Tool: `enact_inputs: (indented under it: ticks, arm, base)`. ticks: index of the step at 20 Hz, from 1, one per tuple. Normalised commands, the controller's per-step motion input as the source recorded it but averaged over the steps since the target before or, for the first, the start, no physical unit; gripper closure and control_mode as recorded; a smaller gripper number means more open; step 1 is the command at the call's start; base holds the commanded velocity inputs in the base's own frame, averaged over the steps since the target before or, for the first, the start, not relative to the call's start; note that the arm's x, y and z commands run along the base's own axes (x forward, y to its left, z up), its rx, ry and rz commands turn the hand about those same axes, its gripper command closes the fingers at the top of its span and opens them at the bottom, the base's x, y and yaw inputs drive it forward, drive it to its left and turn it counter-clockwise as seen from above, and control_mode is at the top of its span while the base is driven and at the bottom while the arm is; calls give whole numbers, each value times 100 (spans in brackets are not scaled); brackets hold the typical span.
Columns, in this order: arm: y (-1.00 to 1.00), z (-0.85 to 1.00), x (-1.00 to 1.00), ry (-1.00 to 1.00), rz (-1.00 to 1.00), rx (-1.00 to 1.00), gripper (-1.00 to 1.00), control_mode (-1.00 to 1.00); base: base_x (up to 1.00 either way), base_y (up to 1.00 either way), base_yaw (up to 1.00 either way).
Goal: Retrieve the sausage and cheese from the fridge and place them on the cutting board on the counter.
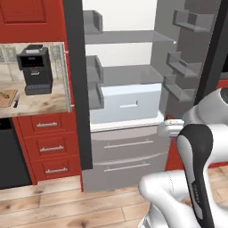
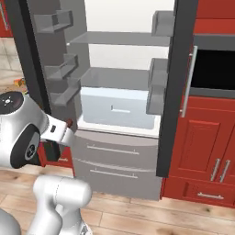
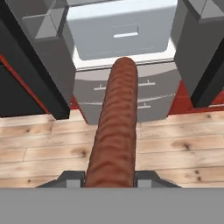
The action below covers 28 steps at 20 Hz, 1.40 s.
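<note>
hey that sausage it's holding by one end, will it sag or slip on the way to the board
The sausage sticks straight out from the pincer without drooping, so it is probably fairly stiff. Held at one end only, it could pivot if the arm swings. Its rounded shape suggests it may roll once set down.

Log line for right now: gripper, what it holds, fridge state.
gripper: shut on glossy reddish-brown sausage | tall grey-silver fridge: doors open | tan wooden cutting board: on beige marbled counter
</note>
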Motion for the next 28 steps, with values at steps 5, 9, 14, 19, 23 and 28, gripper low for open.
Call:
enact_inputs:
  ticks: [5,9,14,19,23,28]
  arm:
    - [0,0,0,0,0,0,100,100]
    - [0,0,0,0,0,0,100,100]
    - [0,0,0,0,0,0,100,100]
    - [0,0,0,0,0,0,100,100]
    - [0,0,0,0,0,0,100,100]
    - [0,0,0,0,0,0,100,100]
  base:
    - [-36,89,0]
    - [-29,91,0]
    - [-21,91,0]
    - [3,91,-1]
    - [55,74,-4]
    - [82,56,0]
